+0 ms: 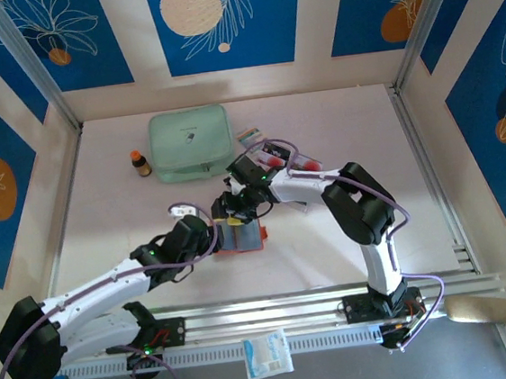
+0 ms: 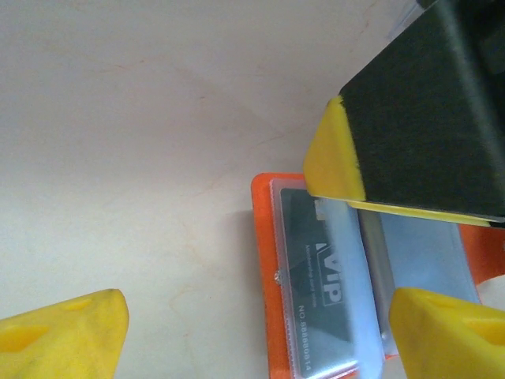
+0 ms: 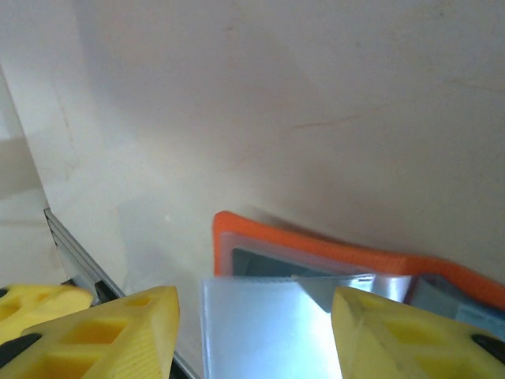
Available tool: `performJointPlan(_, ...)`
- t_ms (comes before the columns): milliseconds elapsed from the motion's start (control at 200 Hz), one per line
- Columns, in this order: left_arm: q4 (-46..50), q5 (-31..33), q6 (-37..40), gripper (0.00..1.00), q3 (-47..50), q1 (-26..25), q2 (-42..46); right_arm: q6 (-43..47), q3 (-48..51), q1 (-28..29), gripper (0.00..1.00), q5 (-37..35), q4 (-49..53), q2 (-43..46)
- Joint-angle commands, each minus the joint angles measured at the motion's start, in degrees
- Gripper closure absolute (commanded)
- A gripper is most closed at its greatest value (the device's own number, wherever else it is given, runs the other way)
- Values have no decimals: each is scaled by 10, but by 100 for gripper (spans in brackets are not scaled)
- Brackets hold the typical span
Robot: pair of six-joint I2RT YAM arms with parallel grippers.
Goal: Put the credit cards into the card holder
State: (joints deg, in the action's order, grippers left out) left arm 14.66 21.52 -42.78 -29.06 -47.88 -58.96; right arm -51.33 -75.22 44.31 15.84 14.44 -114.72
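Left end effector, unclenched, over the open card holder; right end effector, unclenched, just above it.

Over the card holder the left gripper and right gripper crowd close together — little room between them. Behind, we find the mint pouch, a small bottle and loose cards in the way; the surface lies bare to the far left and right.
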Motion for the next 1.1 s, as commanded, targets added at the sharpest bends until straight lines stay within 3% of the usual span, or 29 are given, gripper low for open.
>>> performJointPlan(0,14,10,-6,14,12,3,5,-17,-15,4,46,12,9,-15)
performJointPlan(255,-11,5,0,14,11,4,-30,-27,-6,5,46,17,-6,-9)
performJointPlan(610,-56,19,10,14,-17,7,-147,-15,26,1,46,3,-3,47)
performJointPlan(745,-54,19,3,14,-8,7,-151,22,52,-1,46,-52,53,100)
performJointPlan(945,-47,26,-6,13,2,6,-134,80,88,3,46,-201,170,145)
performJointPlan(1095,-41,29,-4,13,1,7,-131,92,104,6,46,-240,192,143)
